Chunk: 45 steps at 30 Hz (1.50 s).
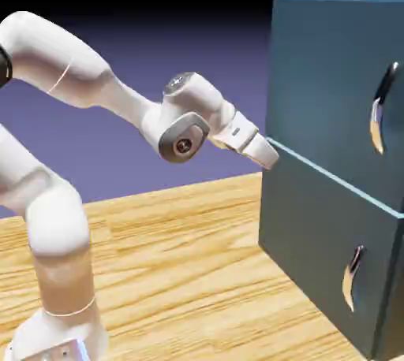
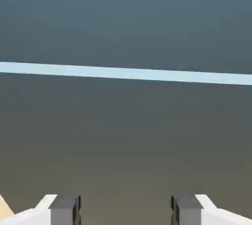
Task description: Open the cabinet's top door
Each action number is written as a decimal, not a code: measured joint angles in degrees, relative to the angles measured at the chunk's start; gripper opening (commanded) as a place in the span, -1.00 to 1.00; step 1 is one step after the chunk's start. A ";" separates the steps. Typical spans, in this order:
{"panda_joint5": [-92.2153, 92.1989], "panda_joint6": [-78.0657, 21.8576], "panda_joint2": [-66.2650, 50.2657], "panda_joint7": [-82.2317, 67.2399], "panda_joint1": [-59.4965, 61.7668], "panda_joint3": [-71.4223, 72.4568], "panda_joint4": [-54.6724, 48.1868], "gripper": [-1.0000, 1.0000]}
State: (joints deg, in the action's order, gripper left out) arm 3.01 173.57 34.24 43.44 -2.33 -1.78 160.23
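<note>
The dark teal cabinet (image 1: pixel 300 225) stands at the exterior view's right. Its top door (image 1: pixel 327 76) is the larger upper panel, shut flat, with a curved silver-and-gold handle (image 1: pixel 381 109) near its right side. My gripper (image 1: pixel 267 153) points at the cabinet's left edge, level with the pale seam between the two panels and well left of the handle. In the hand view the gripper (image 2: pixel 125 209) is open, with grey fingertips (image 2: pixel 64 208) wide apart and nothing between them. Teal cabinet surface (image 2: pixel 126 17) fills that view, crossed by a pale blue stripe (image 2: pixel 126 73).
The shorter lower panel (image 1: pixel 312 273) carries its own curved handle (image 1: pixel 353 277). The cabinet rests on a wooden table (image 1: pixel 181 273). My white arm (image 1: pixel 79 76) arches in from the exterior view's lower left.
</note>
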 measured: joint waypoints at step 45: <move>112.05 -16.45 59.02 36.76 -61.09 -66.29 -28.91 0.00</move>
State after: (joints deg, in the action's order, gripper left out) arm 115.06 157.12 93.26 80.21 -63.42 -68.07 131.31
